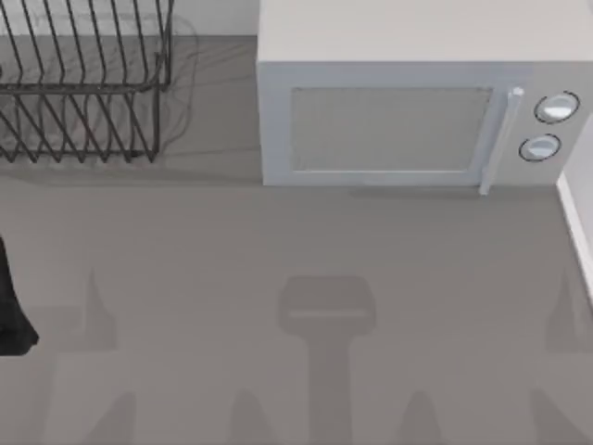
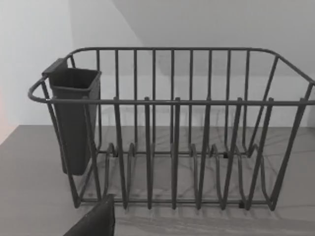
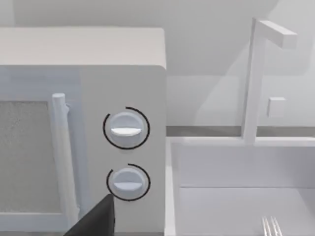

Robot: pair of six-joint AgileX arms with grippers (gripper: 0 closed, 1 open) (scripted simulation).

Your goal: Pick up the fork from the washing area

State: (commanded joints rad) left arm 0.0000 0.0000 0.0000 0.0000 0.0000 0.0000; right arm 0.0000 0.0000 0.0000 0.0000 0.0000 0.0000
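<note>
While both grippers wait, the thin shiny silver metal fork [image 3: 270, 226] lies in the white sink.

From the right wrist view, the fork's prongs peek up from the floor of the white boxy sink [image 3: 236, 162], ahead of the right gripper [image 3: 93, 221] and off to one side; a dark piece of that gripper shows, but I cannot tell if its fingers are apart or together. Beside the sink stands the big white microwave [image 1: 408, 111] with two round silver knobs [image 3: 126, 129], and a tall white tap [image 3: 256, 78] rises behind the sink. Ahead of the left gripper [image 2: 93, 221] on the grey bench [image 1: 296, 278] sits the dark wire dish rack [image 2: 172, 128] with a dark cup [image 2: 74, 118] hooked on its corner; I cannot tell how that gripper's fingers stand either.
</note>
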